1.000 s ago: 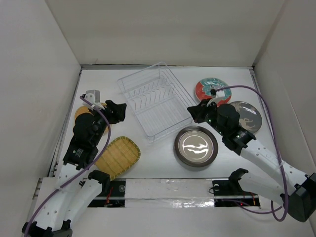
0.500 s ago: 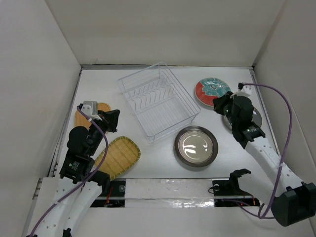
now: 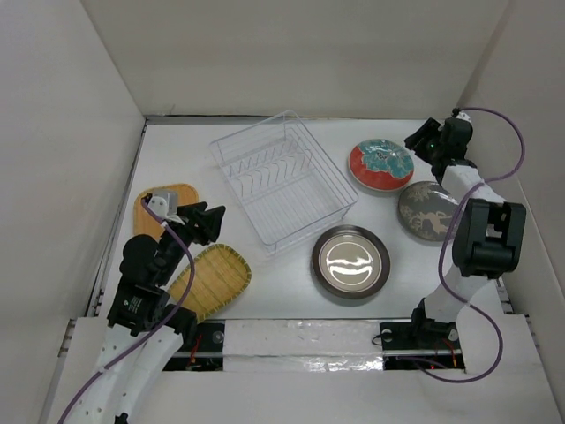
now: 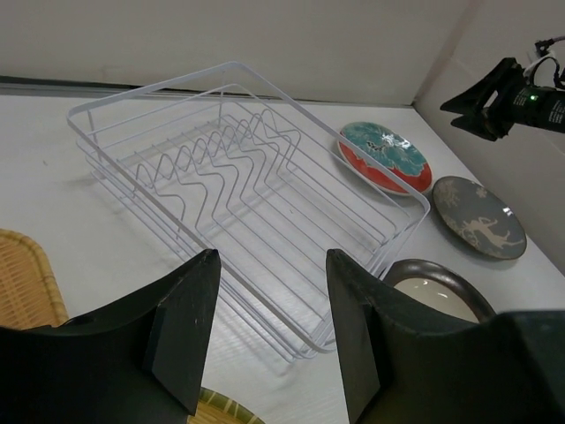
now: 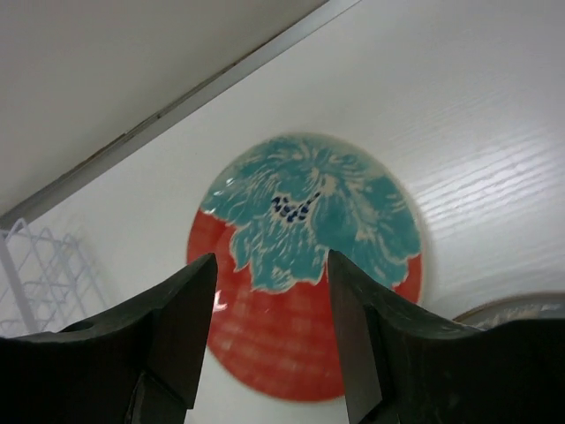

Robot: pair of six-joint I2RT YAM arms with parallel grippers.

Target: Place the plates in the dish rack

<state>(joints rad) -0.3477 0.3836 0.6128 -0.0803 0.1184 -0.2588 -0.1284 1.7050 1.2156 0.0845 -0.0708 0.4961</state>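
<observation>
The clear dish rack point(image 3: 281, 181) point(image 4: 238, 185) stands empty at the table's middle. Right of it lie the red-and-teal plate point(image 3: 380, 164) point(image 4: 385, 155) point(image 5: 309, 265) and the dark grey deer plate point(image 3: 429, 210) point(image 4: 478, 215). The shiny dark metallic plate point(image 3: 350, 261) point(image 4: 437, 291) sits in front of the rack. At the left lie the yellow woven plate point(image 3: 212, 281) and the orange woven plate point(image 3: 157, 201). My left gripper point(image 3: 208, 223) point(image 4: 272, 327) hovers open between those two, facing the rack, holding nothing. My right gripper point(image 3: 422, 141) point(image 5: 272, 336) hangs open and empty just right of the red-and-teal plate.
White walls close in the table on the left, back and right. The right arm point(image 3: 477, 238) stands folded upright beside the right wall, close to the deer plate. The rack's raised rim point(image 4: 159, 93) lies ahead of the left gripper.
My right arm swung from the table's middle to the back right and its jaws opened. My left gripper shifted a little back, shut briefly, then opened again.
</observation>
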